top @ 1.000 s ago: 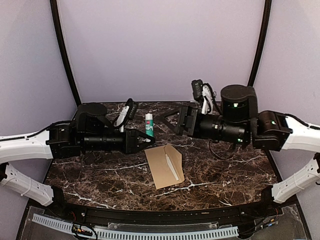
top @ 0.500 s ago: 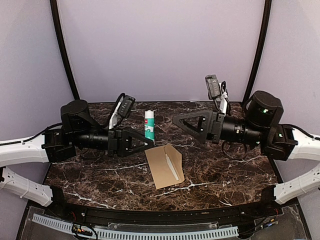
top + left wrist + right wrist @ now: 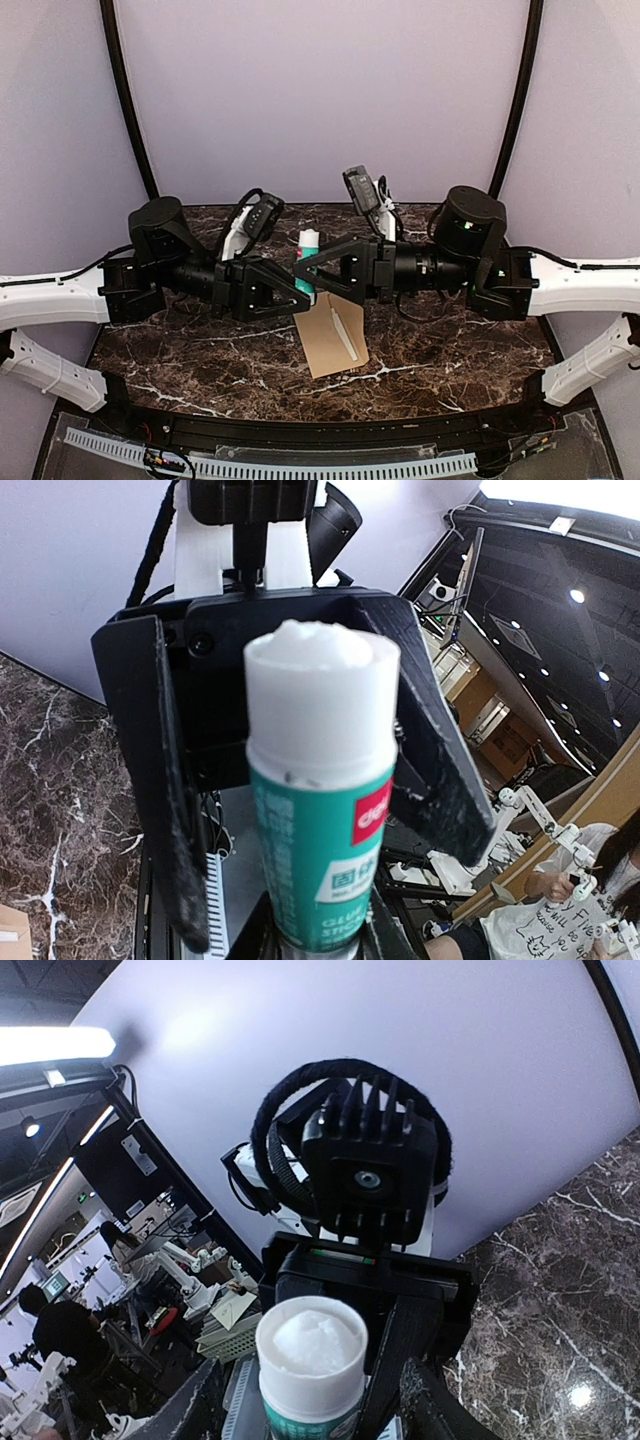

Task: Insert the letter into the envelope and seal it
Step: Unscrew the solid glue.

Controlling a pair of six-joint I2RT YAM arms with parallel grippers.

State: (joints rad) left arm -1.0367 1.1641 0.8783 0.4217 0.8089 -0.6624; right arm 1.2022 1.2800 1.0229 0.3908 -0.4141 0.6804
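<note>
A green-and-white glue stick (image 3: 320,810) is held upright above the marbled worktop (image 3: 450,340), its base clamped in the left end effector (image 3: 296,292). The right end effector (image 3: 303,268) straddles the stick's white top, fingers parted. The brown envelope (image 3: 325,345) lies flat just below the stick, untouched.

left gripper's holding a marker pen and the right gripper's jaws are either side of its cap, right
Not a marker pen: a glue stick, per its label in the left wrist view. The left gripper holds it; the right gripper has its jaws flanking the cap.
</note>
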